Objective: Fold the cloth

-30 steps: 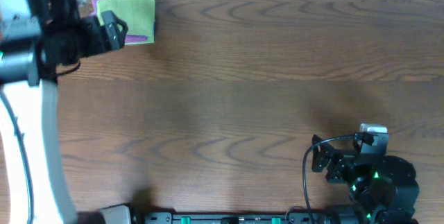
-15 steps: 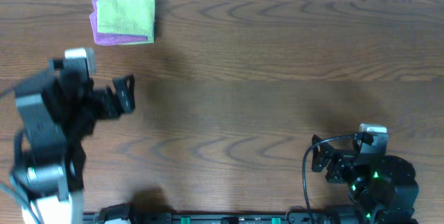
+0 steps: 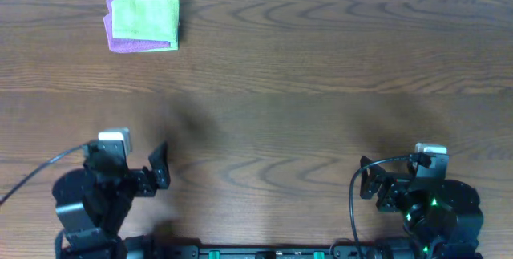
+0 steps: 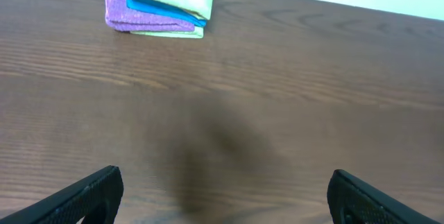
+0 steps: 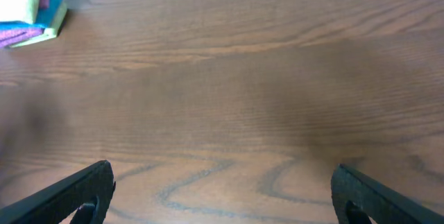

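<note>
While the right arm sits at the near edge and the left draws back toward it, the cloth [image 3: 145, 17] lies folded on a stack at the far left corner of the bench [image 3: 321, 91].
Left gripper [image 3: 159, 167] spread, holding nothing; right gripper [image 3: 367, 185] likewise spread and bare; both well apart from the cloth. Judged stage: fold apparently done, right arm parked, left arm still moving back. To finish well, leave the stack untouched. Should a tidier fold be wanted, come down from above, pinch the top layer only, and avoid dragging the purple cloth [image 3: 120, 42] or blue cloth [image 4: 156, 9] beneath. Cloth: lime-green, soft terry, plain, a compact rectangle, roughly square with the purple one, which juts out at its left and near sides.
</note>
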Available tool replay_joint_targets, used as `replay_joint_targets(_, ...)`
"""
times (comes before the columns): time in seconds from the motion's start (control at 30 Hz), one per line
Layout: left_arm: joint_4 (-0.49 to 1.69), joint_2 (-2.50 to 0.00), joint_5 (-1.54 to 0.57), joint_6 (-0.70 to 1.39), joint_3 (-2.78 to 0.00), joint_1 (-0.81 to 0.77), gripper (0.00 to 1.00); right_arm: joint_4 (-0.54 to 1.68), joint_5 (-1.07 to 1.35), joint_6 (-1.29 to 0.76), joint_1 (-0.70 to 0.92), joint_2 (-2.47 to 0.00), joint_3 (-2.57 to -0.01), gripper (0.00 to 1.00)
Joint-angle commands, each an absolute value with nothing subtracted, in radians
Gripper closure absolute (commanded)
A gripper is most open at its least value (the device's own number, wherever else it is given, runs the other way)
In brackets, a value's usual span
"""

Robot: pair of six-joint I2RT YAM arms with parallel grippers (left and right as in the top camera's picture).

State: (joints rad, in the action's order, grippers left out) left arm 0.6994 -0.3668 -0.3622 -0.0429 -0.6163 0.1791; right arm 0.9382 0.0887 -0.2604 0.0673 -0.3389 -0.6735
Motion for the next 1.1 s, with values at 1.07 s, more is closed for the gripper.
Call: replay_joint_targets(1.07, 0.805, -0.004, -0.121, -0.105, -0.295, 0.096, 0.05, 0.939, 0.079, -0.276, 0.059, -0.335, -0.672, 0.01)
